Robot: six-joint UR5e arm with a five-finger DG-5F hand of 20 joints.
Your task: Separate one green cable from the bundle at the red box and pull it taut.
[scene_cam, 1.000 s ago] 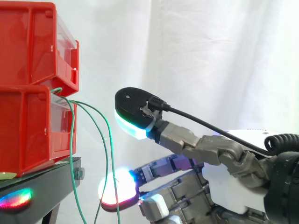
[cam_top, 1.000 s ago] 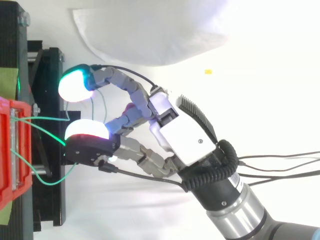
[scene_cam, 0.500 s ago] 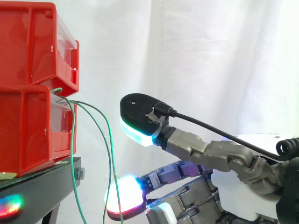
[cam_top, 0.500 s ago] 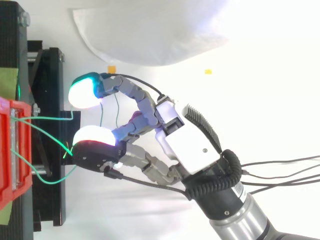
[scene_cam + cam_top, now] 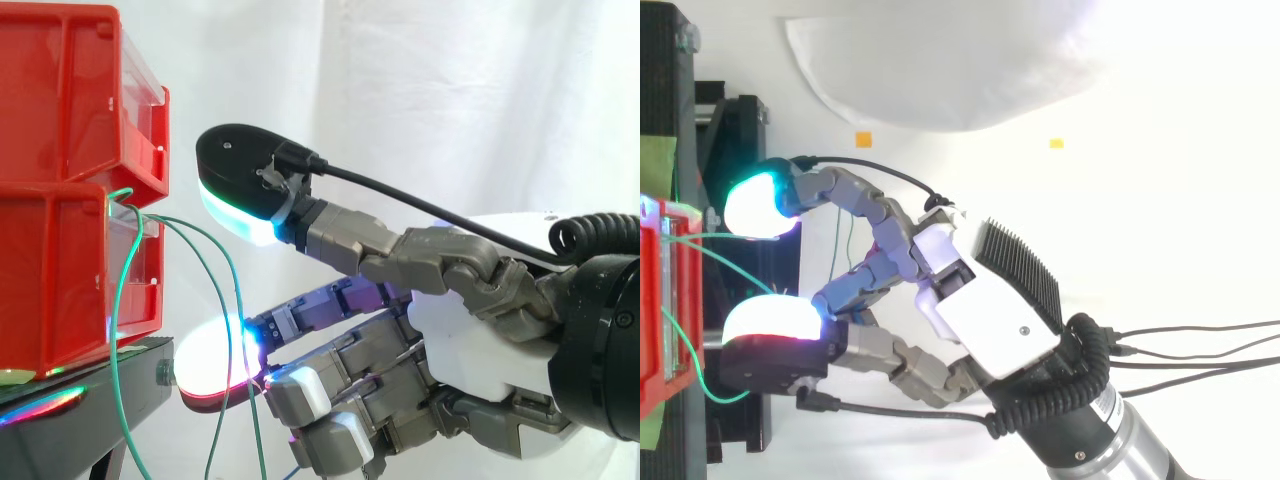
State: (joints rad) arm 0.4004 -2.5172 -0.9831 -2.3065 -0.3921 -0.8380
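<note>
The hand (image 5: 480, 330) is hovering just beside the lower red bin (image 5: 50, 280), fingers spread and gripping nothing. The green cables (image 5: 228, 268) are hanging slack from the bin's front. Separating and pulling taut both seem left.

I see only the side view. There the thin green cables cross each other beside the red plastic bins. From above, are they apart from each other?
Observer: Yes. In the top view the thin green cables fan out from the red plastic bin as separate strands.
Operator: Where are the fingers of the hand among them?
Observer: The hand has its fingers spread. A cyan-glowing pad sits at the end of the straight strand, apart from the white-glowing pad.
Operator: Is a strand pinched?
Observer: From above I cannot tell; the diagonal strand ends at the white-glowing pad's edge.
</note>
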